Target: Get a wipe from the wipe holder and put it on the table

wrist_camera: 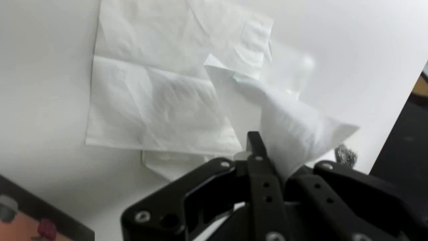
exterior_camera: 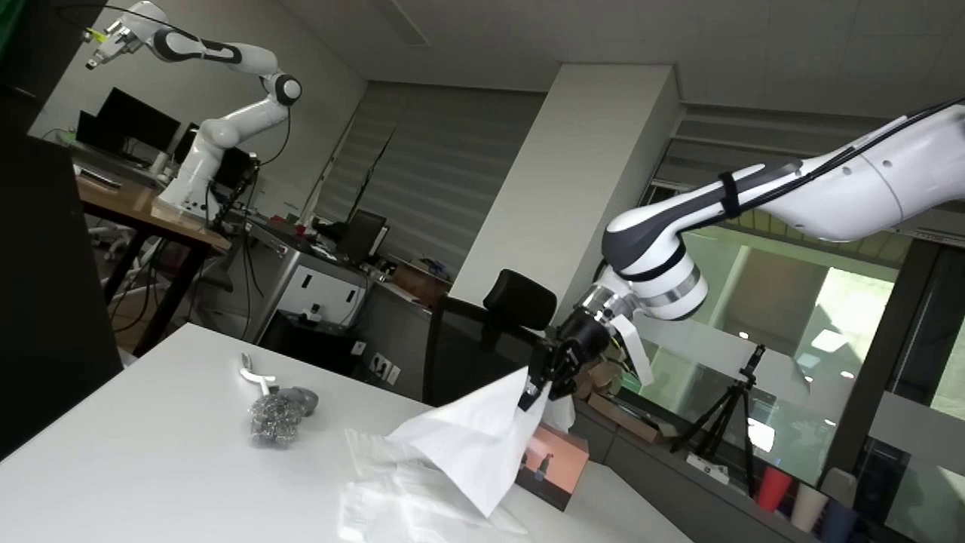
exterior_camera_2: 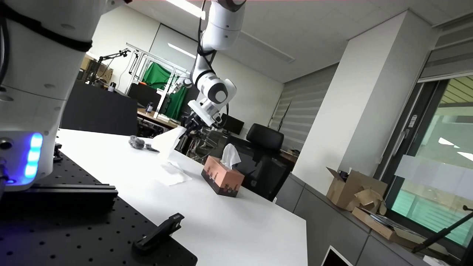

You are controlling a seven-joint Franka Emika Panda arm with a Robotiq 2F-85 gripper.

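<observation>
In an exterior view the arm (exterior_camera: 844,197) slopes in from the upper right, bends at the wrist and points its gripper (exterior_camera: 540,394) down at a slant above the white table (exterior_camera: 166,460). The fingers (wrist_camera: 262,174) are pressed together on a white wipe (exterior_camera: 479,445), which hangs from them over the table. It is thin and plain, spreading out from the pinch to a pointed lower corner; in the wrist view it curls in soft folds past the fingertips. Creased white sheets (wrist_camera: 157,100) lie flat below; whether it touches them I cannot tell. The orange-and-dark wipe holder (exterior_camera_2: 221,177) stands near them, with another wipe (exterior_camera_2: 230,155) poking up from its top.
</observation>
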